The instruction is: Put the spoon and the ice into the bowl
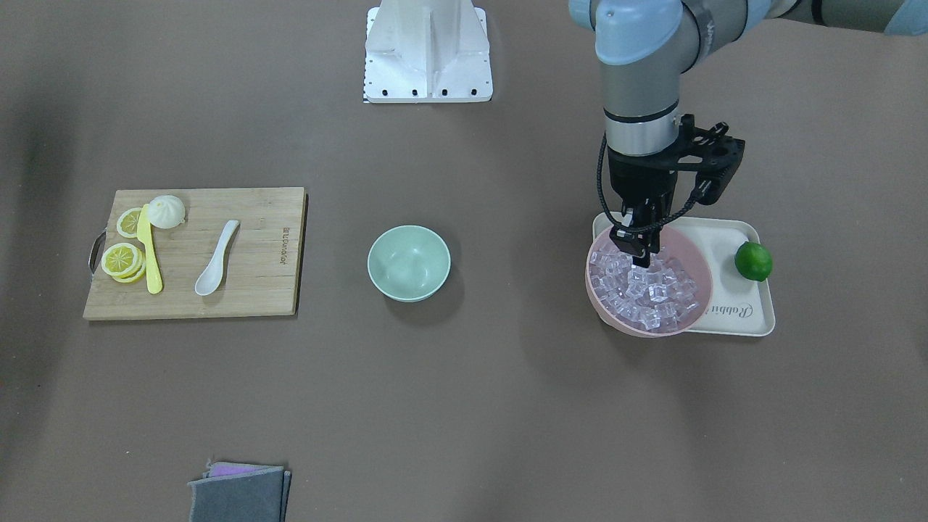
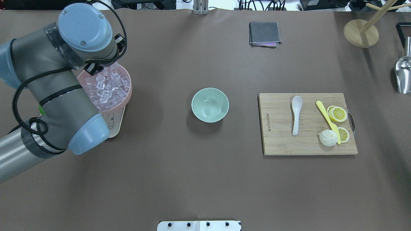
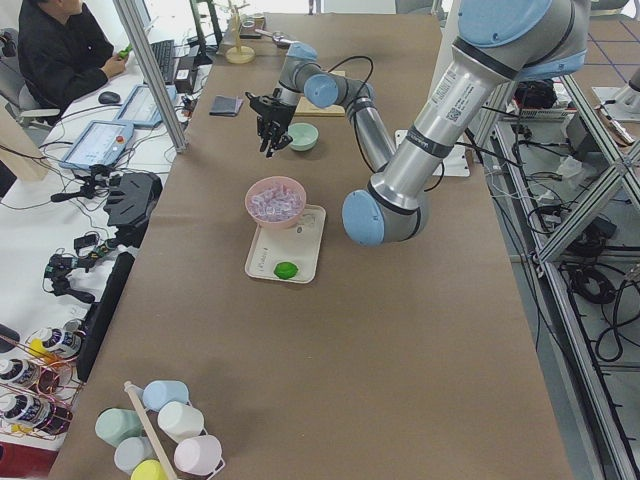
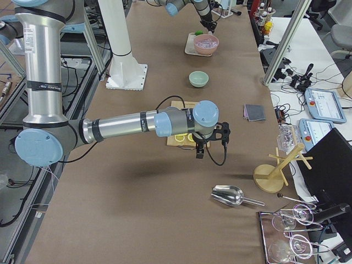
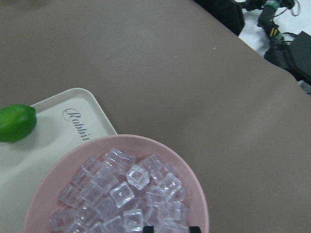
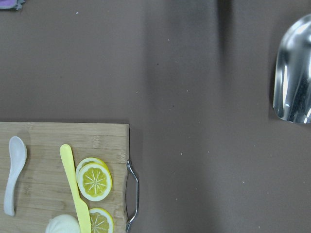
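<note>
The white spoon (image 1: 216,259) lies on the wooden cutting board (image 1: 261,246), scoop toward the operators' side; it also shows in the right wrist view (image 6: 13,172). The mint-green bowl (image 1: 409,262) stands empty at mid-table. Clear ice cubes (image 1: 649,290) fill a pink bowl (image 1: 702,264). My left gripper (image 1: 638,255) hangs over the ice with its jaws closed on an ice cube; its fingertips (image 5: 149,229) just show above the cubes. My right gripper (image 4: 201,149) hovers near the board's handle end; I cannot tell whether it is open or shut.
The pink bowl sits on a cream tray (image 1: 732,312) with a lime (image 1: 753,261). On the board lie a yellow knife (image 1: 150,254), lemon slices (image 1: 122,259) and a bun (image 1: 167,211). A grey cloth (image 1: 239,493), a metal scoop (image 2: 404,75) and a wooden stand (image 2: 361,32) are farther off.
</note>
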Tool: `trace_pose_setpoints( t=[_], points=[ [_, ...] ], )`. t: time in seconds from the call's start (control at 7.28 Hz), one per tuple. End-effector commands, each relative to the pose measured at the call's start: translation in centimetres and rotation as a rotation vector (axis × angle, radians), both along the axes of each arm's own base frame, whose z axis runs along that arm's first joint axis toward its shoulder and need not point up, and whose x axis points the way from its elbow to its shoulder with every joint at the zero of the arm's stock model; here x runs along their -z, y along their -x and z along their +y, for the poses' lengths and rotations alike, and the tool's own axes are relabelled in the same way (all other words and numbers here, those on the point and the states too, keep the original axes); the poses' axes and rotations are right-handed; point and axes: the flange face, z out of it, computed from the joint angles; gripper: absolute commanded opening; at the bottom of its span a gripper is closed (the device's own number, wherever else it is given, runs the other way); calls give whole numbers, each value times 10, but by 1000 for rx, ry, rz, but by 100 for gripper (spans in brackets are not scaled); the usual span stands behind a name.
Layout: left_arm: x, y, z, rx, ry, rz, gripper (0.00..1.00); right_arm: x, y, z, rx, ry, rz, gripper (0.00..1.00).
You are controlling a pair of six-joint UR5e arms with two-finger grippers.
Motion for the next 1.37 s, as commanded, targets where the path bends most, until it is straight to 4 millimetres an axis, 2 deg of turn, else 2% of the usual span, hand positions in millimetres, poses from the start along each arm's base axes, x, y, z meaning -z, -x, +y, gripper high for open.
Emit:
trace_pose_setpoints(
  t=[0.0,0.14,0.27,0.41,0.55,0.69,0.82,1.1,1.24],
  points=[
    [66,-46,9,-6,-21,85,0,29,62,3,-21,14,-7,100],
    [82,-63,20,-9,-16,112,0,35,84,6,-36,28,-14,100],
    [97,-87,20,0,-30,111,0,45,123,10,-79,22,45,100],
    [93,-125,25,0,-79,118,0,56,153,20,-70,10,33,100],
    [83,-156,28,4,-100,125,0,63,179,30,-82,74,22,100],
    [80,-167,37,-12,-102,121,0,81,212,34,-117,87,35,100],
    [77,-180,49,-18,-88,127,0,87,242,42,-117,90,51,100],
    [80,-215,70,-30,-115,125,0,94,266,48,-89,73,58,100],
    [74,-231,74,-34,-130,134,0,95,279,52,-85,63,70,100]
  ],
)
